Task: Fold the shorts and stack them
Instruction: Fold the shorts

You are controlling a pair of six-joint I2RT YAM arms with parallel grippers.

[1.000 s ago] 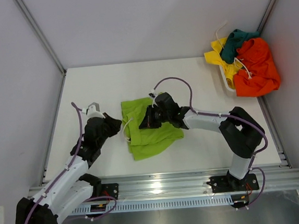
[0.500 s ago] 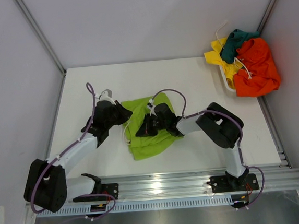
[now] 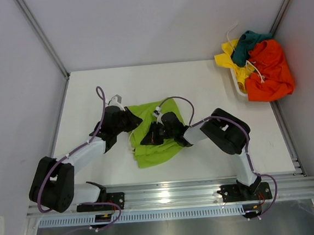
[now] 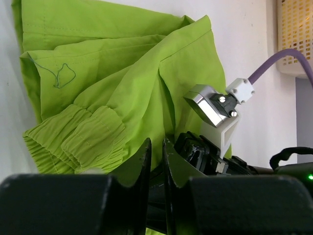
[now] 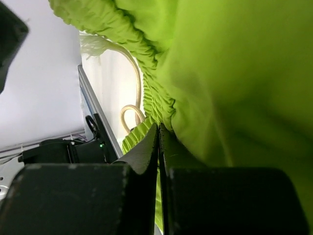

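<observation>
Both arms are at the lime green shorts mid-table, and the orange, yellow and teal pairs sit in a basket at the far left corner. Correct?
No: the top view shows the basket with the orange pair, yellow pair and teal pair at the far right corner. The left arm and right arm are at the lime green shorts mid-table.

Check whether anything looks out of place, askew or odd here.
Two things stand out. The lime green shorts lie crumpled and askew, and the left wrist view shows a loose dark thread curling on them. The white basket at the far right corner is overfull, with the orange shorts spilling over its rim.
</observation>
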